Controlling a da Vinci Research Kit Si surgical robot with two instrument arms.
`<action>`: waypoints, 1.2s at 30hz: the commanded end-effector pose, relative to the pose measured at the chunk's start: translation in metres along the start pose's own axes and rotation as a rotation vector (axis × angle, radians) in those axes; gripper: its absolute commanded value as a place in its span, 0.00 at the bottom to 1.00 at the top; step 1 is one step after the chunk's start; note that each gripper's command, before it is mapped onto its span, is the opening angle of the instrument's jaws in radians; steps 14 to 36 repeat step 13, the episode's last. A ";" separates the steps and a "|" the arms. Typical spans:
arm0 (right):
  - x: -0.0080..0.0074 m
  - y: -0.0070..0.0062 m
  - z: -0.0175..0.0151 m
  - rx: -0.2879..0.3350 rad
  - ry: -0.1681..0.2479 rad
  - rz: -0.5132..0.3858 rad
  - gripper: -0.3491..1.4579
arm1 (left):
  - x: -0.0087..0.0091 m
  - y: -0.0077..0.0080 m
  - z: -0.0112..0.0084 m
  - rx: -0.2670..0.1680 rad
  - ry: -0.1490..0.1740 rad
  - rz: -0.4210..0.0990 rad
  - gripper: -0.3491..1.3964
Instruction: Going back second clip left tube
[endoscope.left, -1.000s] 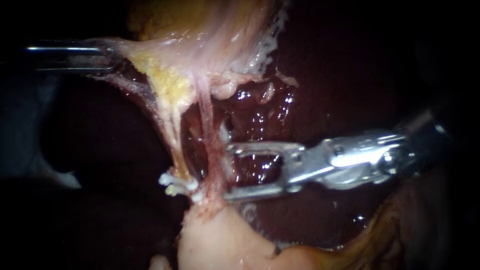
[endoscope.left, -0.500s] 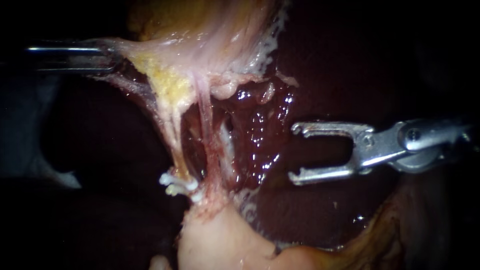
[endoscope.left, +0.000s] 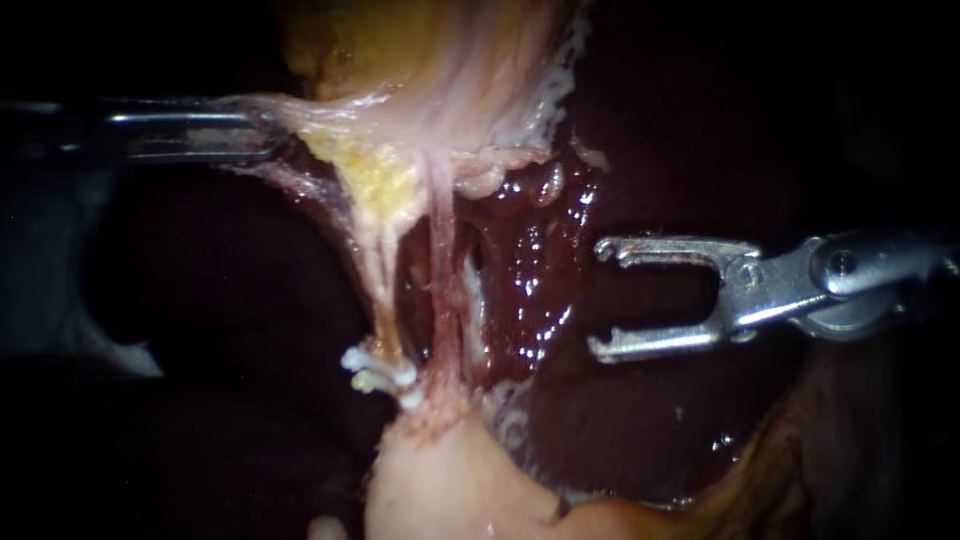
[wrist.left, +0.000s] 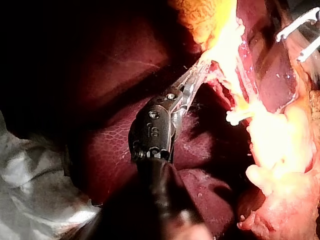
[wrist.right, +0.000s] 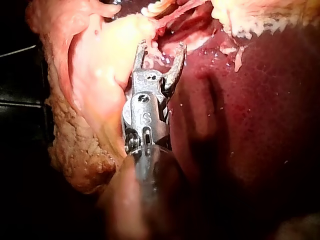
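R instrument (endoscope.left: 598, 300): jaws wide open, empty, a U-shaped gap btwn them, nothing touching either one. It sits well apart from the clip (endoscope.left: 378, 372), to the clip's right and a bit higher, w/ wet liver (endoscope.left: 530, 270) btwn the two.

Clip sits on the low end of the L tube (endoscope.left: 385, 265), just above where the tube meets a pale lump (endoscope.left: 440, 480). One clip or two stacked close: can't tell.

L instrument (endoscope.left: 262, 130): far up-left of the clip, jaws clamped on the edge of a pale sheet (endoscope.left: 330, 110), which is stretched into a thin, taut web.

Materials and shapes:
- Clip: white, plastic-looking, short prongs poking out on both sides of the tube.
- L tube: yellowish, fatty, broad up top, narrowing toward the clip.
- R tube (endoscope.left: 445, 270): just right of the clip's tube, thin, pink, streaked red.
- Liver: dark red, glossy, dotted w/ highlights.
- Lump: smooth, cream-pink, rounded.
- R instrument jaws: bright metal, slim, straight, small inward hooks at the tips.
- L instrument shaft: dark w/ one bright streak.

R wrist view: R instrument (wrist.right: 161, 47) jaws spread and bare, wet pale tissue ahead of them, smooth cream tissue w/ a grainy yellow edge beside it.

L wrist view: L instrument (wrist.left: 195, 82) nipped onto the bright pale sheet.
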 end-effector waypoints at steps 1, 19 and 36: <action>0.0000 0.0000 0.0001 0.000 0.000 0.000 0.47 | -0.0003 0.0000 0.0003 -0.001 -0.006 0.008 0.00; 0.0001 -0.0002 0.0001 0.008 0.003 0.000 0.47 | -0.0005 -0.0003 0.0007 -0.006 -0.007 0.011 0.00; 0.0001 -0.0002 0.0001 0.008 0.003 0.000 0.47 | -0.0005 -0.0003 0.0007 -0.006 -0.007 0.011 0.00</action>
